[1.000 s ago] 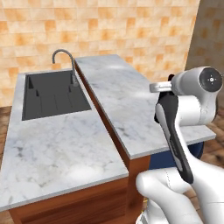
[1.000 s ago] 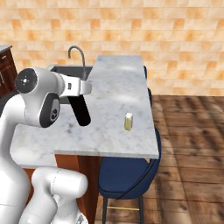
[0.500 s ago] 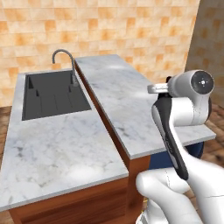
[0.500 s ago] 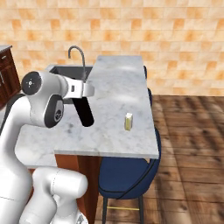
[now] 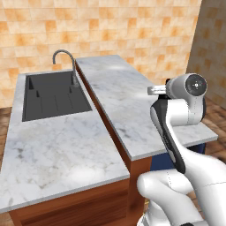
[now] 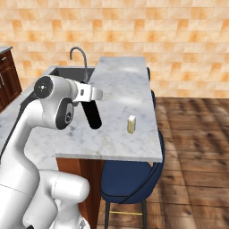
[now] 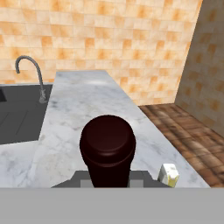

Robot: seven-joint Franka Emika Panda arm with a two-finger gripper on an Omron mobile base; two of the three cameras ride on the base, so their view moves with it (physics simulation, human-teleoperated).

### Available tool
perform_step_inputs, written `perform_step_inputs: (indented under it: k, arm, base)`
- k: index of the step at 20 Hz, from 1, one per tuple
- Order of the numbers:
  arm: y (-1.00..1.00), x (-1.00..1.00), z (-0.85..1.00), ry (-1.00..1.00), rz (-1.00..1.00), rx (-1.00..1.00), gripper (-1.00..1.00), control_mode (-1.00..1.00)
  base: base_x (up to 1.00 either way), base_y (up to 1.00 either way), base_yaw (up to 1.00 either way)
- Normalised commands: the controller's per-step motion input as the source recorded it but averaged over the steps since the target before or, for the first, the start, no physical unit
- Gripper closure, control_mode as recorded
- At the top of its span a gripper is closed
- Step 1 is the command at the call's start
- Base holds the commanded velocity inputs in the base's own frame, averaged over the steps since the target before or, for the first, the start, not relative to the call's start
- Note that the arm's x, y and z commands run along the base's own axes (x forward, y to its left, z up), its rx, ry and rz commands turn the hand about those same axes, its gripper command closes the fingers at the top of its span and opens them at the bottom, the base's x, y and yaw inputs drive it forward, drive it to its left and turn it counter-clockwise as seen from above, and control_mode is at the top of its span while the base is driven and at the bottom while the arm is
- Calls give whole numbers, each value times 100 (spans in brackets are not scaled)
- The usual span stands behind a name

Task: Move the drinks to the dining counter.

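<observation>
The jaws are clamped on the tall near-black glass wine bottle (image 6: 92, 114), which is likely heavy, slippery and fragile, over the raised marble dining counter (image 6: 134, 85).

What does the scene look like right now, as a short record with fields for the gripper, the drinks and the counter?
gripper: shut on the wine bottle, held above the dining counter
wine bottle: dark, hanging tilted under the hand, base not on the marble
carton: standing upright on the dining counter near its right edge
sink: black, on the lower top beside the dining counter
</observation>
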Motion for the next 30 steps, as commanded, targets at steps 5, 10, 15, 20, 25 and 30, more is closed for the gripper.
perform_step_inputs:
  k: [5, 10, 15, 20, 25, 30]
  arm:
    - [-18, 41, -23, 0, 0, 1, 100, -100]
    - [-14, 42, -29, 0, -1, 0, 100, -100]
    - [-21, 25, -24, 0, -1, 0, 100, -100]
    - [-24, 14, -19, 0, 0, 0, 100, -100]
    - [-17, 13, -18, 0, 0, 0, 100, -100]
    - [-7, 18, -22, 0, 0, 0, 100, -100]
  base:
    - [0, 0, 0]
    - [0, 0, 0]
    - [0, 0, 0]
    - [0, 0, 0]
    - [0, 0, 0]
    - [0, 0, 0]
